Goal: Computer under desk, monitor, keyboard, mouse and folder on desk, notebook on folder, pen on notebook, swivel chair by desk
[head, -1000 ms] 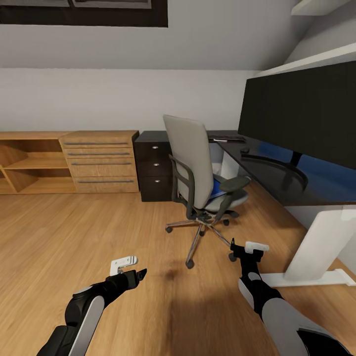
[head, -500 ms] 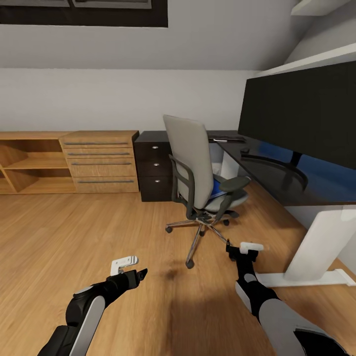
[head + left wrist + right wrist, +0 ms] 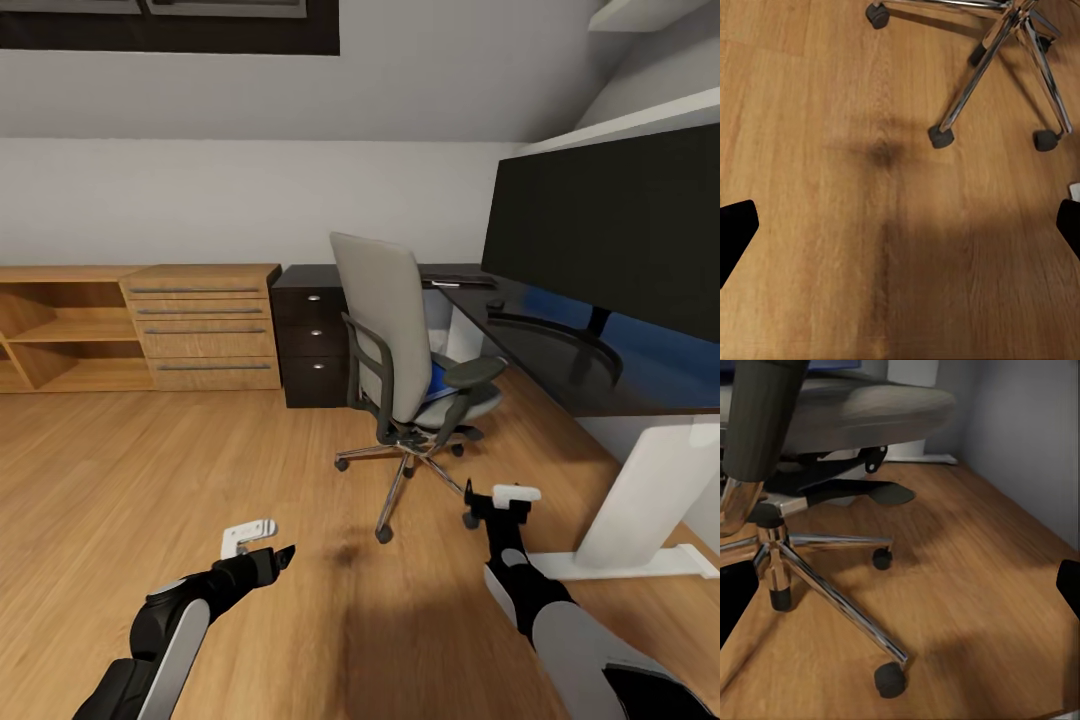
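The grey swivel chair (image 3: 385,330) stands mid-floor, its back toward me, with the blue folder (image 3: 438,384) on its seat. To the right runs the black desk (image 3: 545,362), carrying the wide monitor (image 3: 610,225), the keyboard (image 3: 458,281) at its far end and the small dark mouse (image 3: 494,303). The notebook, pen and computer are out of view. My left gripper (image 3: 262,543) hangs open low over the floor, short of the chair's chrome base (image 3: 975,82). Just right of a caster (image 3: 889,679), my right gripper (image 3: 497,497) is open too.
A black three-drawer unit (image 3: 312,335) sits behind the chair, beside a light wooden drawer chest (image 3: 205,325) and open shelves (image 3: 60,330). A white desk leg with a floor foot (image 3: 650,490) stands at my right. Wood plank floor (image 3: 150,470) stretches to the left.
My right gripper drifted slightly left, then back right. My left gripper sank a little. The chair and the things on the desk stayed put.
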Robot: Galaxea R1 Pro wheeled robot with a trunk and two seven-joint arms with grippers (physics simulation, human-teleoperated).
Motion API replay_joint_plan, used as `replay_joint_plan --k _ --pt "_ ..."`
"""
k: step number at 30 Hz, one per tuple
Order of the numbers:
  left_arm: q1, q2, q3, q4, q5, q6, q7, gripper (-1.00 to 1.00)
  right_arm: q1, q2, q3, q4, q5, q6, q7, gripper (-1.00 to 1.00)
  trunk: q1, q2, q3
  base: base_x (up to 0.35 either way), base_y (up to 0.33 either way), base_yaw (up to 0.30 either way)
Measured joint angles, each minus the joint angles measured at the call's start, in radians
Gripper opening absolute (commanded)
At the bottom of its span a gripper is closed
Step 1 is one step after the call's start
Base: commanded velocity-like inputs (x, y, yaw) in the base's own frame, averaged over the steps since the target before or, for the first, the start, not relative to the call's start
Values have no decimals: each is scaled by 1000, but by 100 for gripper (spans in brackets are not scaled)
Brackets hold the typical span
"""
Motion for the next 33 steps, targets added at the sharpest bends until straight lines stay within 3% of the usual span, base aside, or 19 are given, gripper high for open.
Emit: replay_joint_plan --k 3,6,11,16,25,33 --pt "0 6 0 0 1 -1 0 100 -10 1 0 -26 -2 49 -4 100 0 0 0 0 0 0" --pt "0 12 0 0 1 -2 -1 100 -55 -1 -1 -53 -2 161 -6 100 0 0 0 0 0 0" --pt "0 14 1 1 2 -2 -1 100 -87 -4 -5 -64 -3 239 -8 100 0 0 0 0 0 0" --pt "0 14 1 8 3 -3 -1 100 -94 -3 -7 -69 -3 249 -16 100 0 0 0 0 0 0" --pt "0 14 1 24 4 -3 -1 100 -96 1 -3 -82 -4 160 -63 100 0 0 0 0 0 -5" --pt "0 14 1 36 3 -3 -1 100 -94 1 -3 -83 -1 152 -65 100 0 0 0 15 0 -6"
